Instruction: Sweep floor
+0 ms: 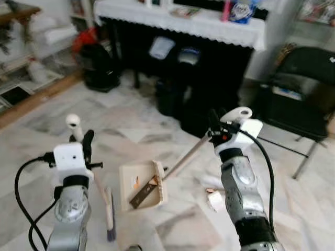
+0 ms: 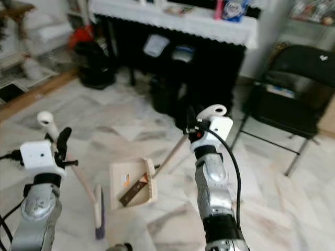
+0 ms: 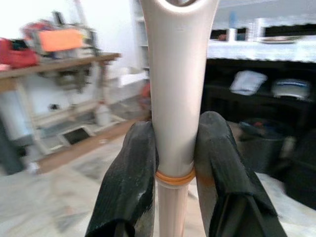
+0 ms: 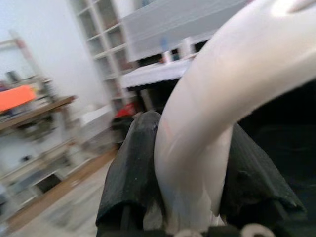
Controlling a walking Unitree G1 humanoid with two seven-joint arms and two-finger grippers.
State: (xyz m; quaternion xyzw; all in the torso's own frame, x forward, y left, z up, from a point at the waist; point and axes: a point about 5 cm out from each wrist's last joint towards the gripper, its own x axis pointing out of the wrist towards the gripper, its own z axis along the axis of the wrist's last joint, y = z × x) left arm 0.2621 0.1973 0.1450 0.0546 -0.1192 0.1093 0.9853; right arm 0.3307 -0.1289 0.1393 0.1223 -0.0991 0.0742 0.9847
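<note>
My left gripper [image 1: 85, 145] is shut on the cream broom handle [image 3: 173, 98], its black fingers [image 3: 133, 173] clamping both sides. The handle runs down to the brush head [image 1: 110, 214] on the marble floor. My right gripper [image 1: 215, 128] is shut on the curved white top of the dustpan handle [image 4: 212, 113]. That long handle slants down to the cream dustpan [image 1: 128, 180], which lies on the floor between my arms. A dark flat strip [image 1: 144, 194] and a small orange bit lie in the pan. A crumpled white scrap [image 1: 213, 199] lies on the floor by my right arm.
A black table with a white lace cloth [image 1: 209, 26] stands ahead, dark bins [image 1: 167, 97] beneath it. A black folding chair [image 1: 298, 94] is at the right. A red and black bag [image 1: 97, 60] sits at the back left, next to wooden shelving.
</note>
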